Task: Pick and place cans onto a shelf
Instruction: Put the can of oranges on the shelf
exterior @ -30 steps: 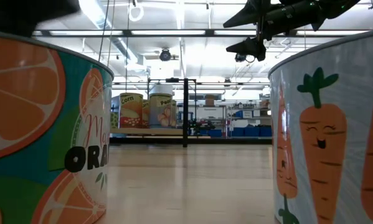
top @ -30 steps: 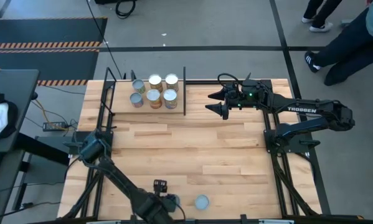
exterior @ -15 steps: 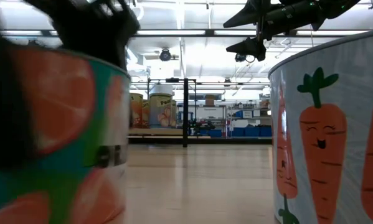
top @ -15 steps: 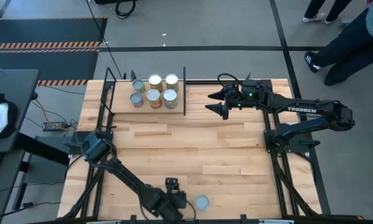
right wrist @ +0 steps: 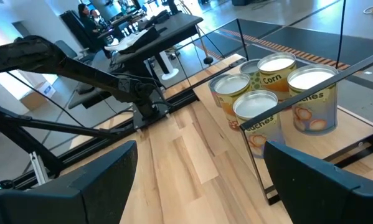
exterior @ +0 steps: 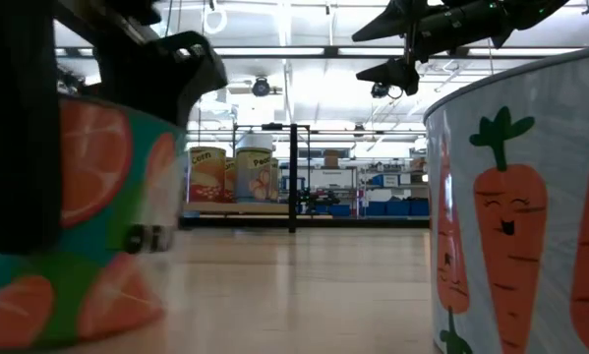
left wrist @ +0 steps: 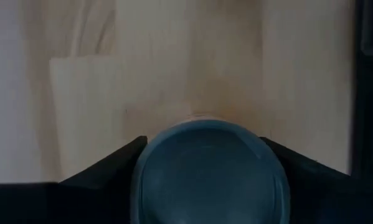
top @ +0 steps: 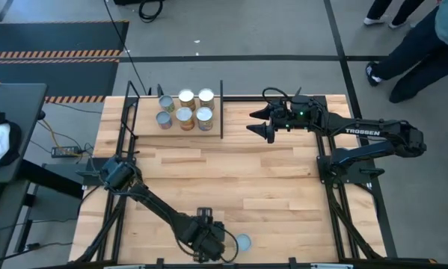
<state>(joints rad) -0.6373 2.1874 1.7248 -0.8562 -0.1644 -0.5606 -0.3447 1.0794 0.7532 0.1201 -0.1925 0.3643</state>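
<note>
While the right end effector (top: 261,124) is held in the air beside the shelf with its 2 dark fingers spread apart and nothing between them, the left end effector (top: 206,240) is seen low at the near edge of the light-wood worktop (top: 231,172). Its fingers (left wrist: 105,168) are closed around an orange-patterned tin with a round silver top (left wrist: 210,171), one dark finger pressed on each side of it in the left wrist view. In the low view this orange-patterned tin (exterior: 78,226) appears tilted, gripped by the dark fingers. Just beside the left end effector, a second tin with a pale round top (top: 242,242) stands on the worktop; in the low view it is seen as a carrot-printed can (exterior: 520,206).

On the rectangular light-wood shelf framed in thin black rods (top: 143,119), at the far left of the worktop, 6 small tins (top: 185,109) are grouped close together in 2 rows of 3. Legs of a person (top: 418,52) are seen on the floor beyond the far right corner
</note>
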